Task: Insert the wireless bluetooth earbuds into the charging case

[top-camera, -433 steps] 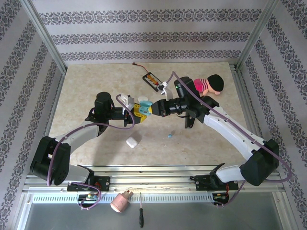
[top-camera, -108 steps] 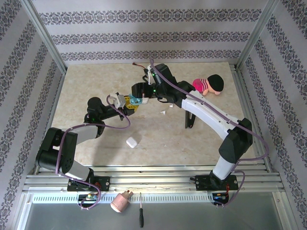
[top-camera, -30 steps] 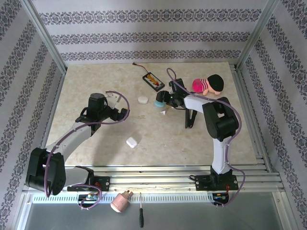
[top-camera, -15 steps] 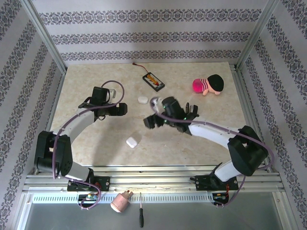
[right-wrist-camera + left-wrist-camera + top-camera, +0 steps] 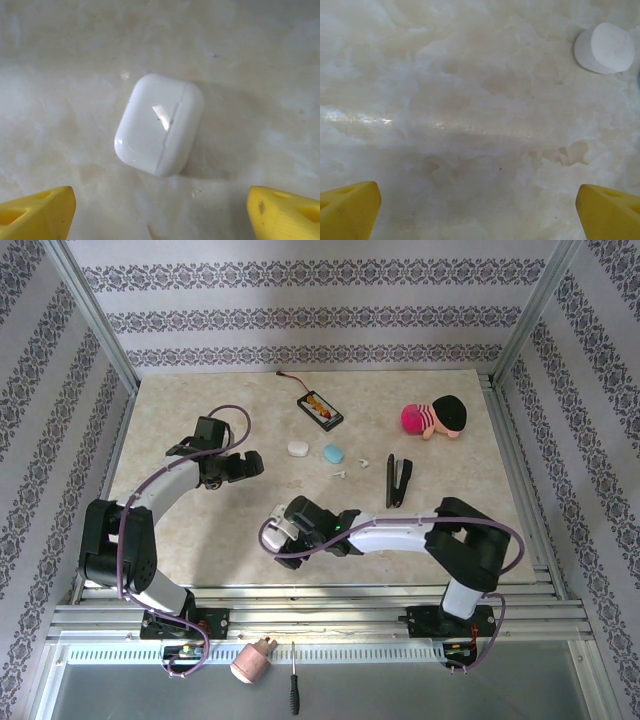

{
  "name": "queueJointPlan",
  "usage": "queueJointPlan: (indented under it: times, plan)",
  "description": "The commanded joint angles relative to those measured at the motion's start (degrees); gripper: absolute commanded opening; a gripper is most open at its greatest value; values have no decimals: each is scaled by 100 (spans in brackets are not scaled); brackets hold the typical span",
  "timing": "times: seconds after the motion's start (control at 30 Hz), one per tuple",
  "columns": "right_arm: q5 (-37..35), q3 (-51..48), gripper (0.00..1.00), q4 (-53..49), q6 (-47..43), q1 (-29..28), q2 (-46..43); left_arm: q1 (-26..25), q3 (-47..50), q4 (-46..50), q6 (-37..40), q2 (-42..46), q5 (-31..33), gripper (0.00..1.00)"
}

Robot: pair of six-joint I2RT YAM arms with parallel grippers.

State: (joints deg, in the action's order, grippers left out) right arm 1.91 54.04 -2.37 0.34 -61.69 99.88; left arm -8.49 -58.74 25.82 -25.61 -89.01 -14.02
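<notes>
A closed white charging case (image 5: 159, 124) lies flat on the marble table. My right gripper (image 5: 160, 215) hovers just short of it, open, with its yellow fingertips (image 5: 35, 212) wide apart and nothing between them. From above, the right gripper (image 5: 283, 530) sits at the near middle of the table. Two tiny white earbuds (image 5: 342, 472) (image 5: 364, 458) lie loose farther back, next to a light-blue case (image 5: 333, 452) and another white case (image 5: 297, 448). My left gripper (image 5: 240, 468) is open over bare table (image 5: 477, 212), with that white case (image 5: 605, 47) ahead to its right.
A black stapler (image 5: 398, 480) lies right of the earbuds. Behind them are a doll with a pink and black head (image 5: 435, 418) and a black and orange device with a cable (image 5: 320, 408). Metal frame rails edge the table.
My right arm has swung from the back, beside the light-blue case, to the near middle over the white case, and its jaws have opened wider. The left arm has moved left and down.
</notes>
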Motion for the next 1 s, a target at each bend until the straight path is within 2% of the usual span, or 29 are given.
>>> queueJointPlan:
  times: [0.0,0.17,0.3,0.5,0.73,0.8,0.87,0.97]
  plan:
    - [-291,572,89,-308,-184,-123,313,54,-26,257,-166,-47,71,99]
    - [-384,1141,84,-861,-140,-103,815,57,374,-132,-281,365,199,99]
    - [-220,1541,78,-1266,-144,-41,1158,81,105,414,-364,266,293,99]
    - [-89,1904,67,-1689,-48,91,1495,76,83,449,-254,306,307,99]
    - [42,1645,51,-1591,-114,236,1292,83,-22,536,-225,350,297,99]
    - [-4,1522,42,-1548,-222,262,1166,81,-62,555,-248,328,261,99]
    - [-136,1446,37,-1560,-303,314,1043,76,-98,538,-254,315,177,99]
    - [-209,1297,34,-1533,-388,427,774,77,-140,600,-209,361,-21,100]
